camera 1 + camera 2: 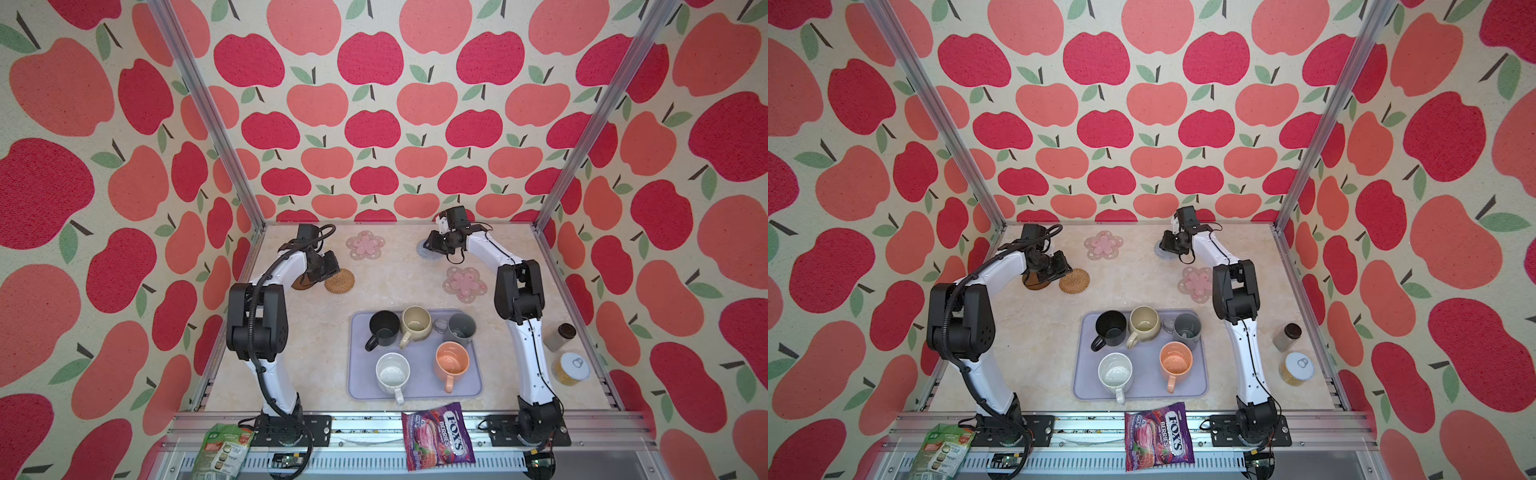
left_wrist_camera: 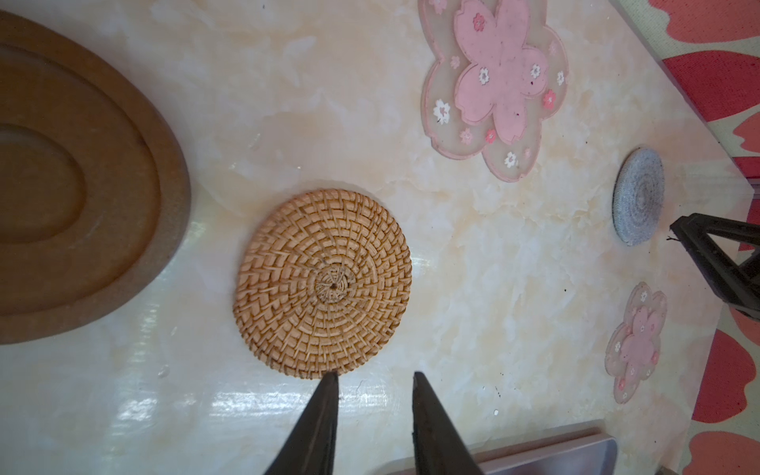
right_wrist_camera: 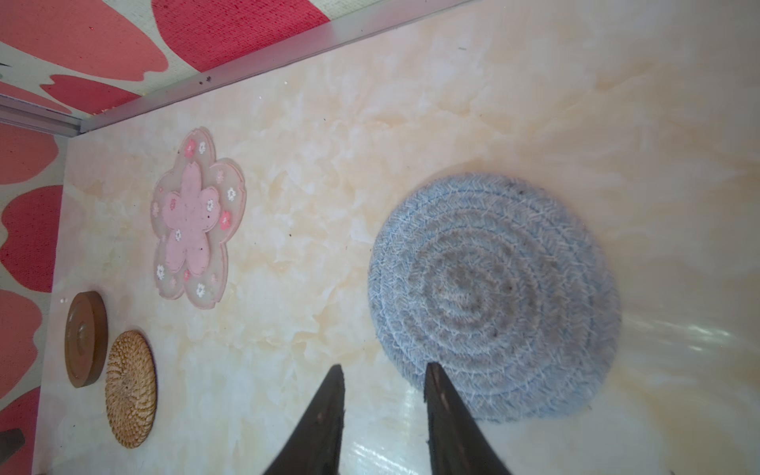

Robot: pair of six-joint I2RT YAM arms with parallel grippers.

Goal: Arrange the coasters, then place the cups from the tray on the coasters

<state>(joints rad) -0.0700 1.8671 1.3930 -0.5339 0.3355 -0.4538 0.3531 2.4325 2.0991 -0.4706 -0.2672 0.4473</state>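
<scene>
Left wrist view showed the left hand [image 2: 375, 375] with its jaws parted to a moderate gap and nothing between them. One fingertip stood at the rim of the rattan coaster [image 2: 323, 283]; contact could not be determined. The brown disc coaster [image 2: 82, 177] lay just beside the rattan coaster, with a strip of desk between them.

Right wrist view showed the right hand [image 3: 384, 365] likewise parted and empty. One fingertip was over the edge of the grey-blue coaster [image 3: 493, 300], which lay flat on the desk [image 1: 395, 291].

Positions in a top view, read from desk centre:
- rattan coaster and brown disc coaster: 10 o'clock
- far flower coaster [image 1: 365, 245]: 11 o'clock
- grey-blue coaster: 1 o'clock
- near flower coaster [image 1: 464, 284]: 2 o'clock
- tray [image 1: 422, 374]: 6 o'clock

Task status, as a judgement: all five coasters lay flat and apart, so arranging appeared complete or nearly so. The black cup [image 1: 383, 328], beige cup [image 1: 417, 324], grey cup [image 1: 460, 328], white cup [image 1: 392, 374] and orange cup [image 1: 452, 360] all stood on the tray. No cup stood on a coaster, so five transfers were outstanding.

Arm pose: both arms reached toward 12 o'clock with elbows raised and hands angled down, low over the coasters. The left hand hid part of the brown disc coaster in both top views.
</scene>
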